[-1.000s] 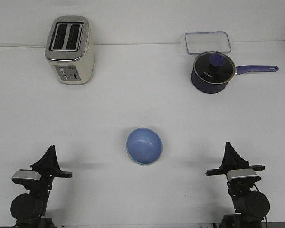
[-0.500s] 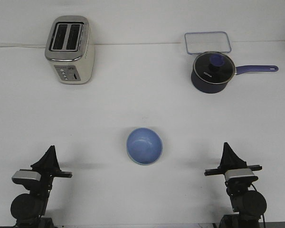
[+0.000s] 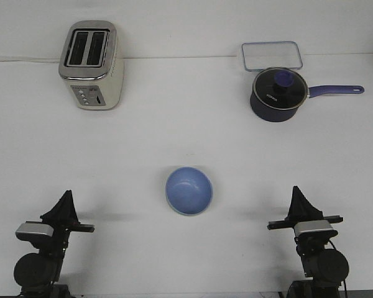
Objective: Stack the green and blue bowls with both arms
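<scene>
Stack looks done: blue bowl (image 3: pixel 189 190) sits mid-table toward the near edge, no green bowl in sight, so green bowl likely beneath. Left gripper (image 3: pixel 66 203) and right gripper (image 3: pixel 298 198) parked at near corners, holding nothing, fingers apparently together. Saucepan (image 3: pixel 278 94) label too small to read

Blue bowl (image 3: pixel 189 190) upright between left tool (image 3: pixel 63 205) and right tool (image 3: pixel 299 202)

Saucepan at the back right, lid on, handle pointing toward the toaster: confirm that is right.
Not quite. The front view shows the saucepan at the back right with its lid on, but its handle points right, away from the toaster.
</scene>
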Controlling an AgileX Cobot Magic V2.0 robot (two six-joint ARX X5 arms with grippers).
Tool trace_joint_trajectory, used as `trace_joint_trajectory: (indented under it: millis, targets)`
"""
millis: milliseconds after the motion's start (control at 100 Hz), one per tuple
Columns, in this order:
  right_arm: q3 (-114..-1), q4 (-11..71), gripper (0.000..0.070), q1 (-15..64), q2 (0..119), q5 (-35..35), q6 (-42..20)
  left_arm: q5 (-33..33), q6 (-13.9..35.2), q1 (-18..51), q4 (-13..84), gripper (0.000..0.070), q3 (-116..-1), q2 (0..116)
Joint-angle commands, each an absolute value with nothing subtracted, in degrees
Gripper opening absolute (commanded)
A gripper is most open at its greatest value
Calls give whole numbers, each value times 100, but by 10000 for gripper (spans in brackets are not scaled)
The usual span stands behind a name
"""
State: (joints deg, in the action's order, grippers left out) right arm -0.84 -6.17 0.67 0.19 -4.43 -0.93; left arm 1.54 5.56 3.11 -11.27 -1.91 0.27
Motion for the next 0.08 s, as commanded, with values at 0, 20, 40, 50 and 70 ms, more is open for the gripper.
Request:
trace_joint_trajectory:
  millis: [0, 20, 40, 50, 70]
  targets:
    - [-71, -685, 0, 69, 8, -445, -148, 148, 609, 301, -1205, 12, -82, 23]
    - [-71, -685, 0, 69, 8, -447, -148, 148, 609, 301, -1203, 12, -82, 23]
    - [-71, -685, 0, 69, 5, -447, -150, 148, 609, 301, -1203, 12, -82, 23]
    - [-71, -685, 0, 69, 8, -445, -150, 148, 609, 301, -1205, 12, -82, 23]
    - [-71, -685, 0, 69, 8, -445, -150, 148, 611, 301, -1205, 12, -82, 23]
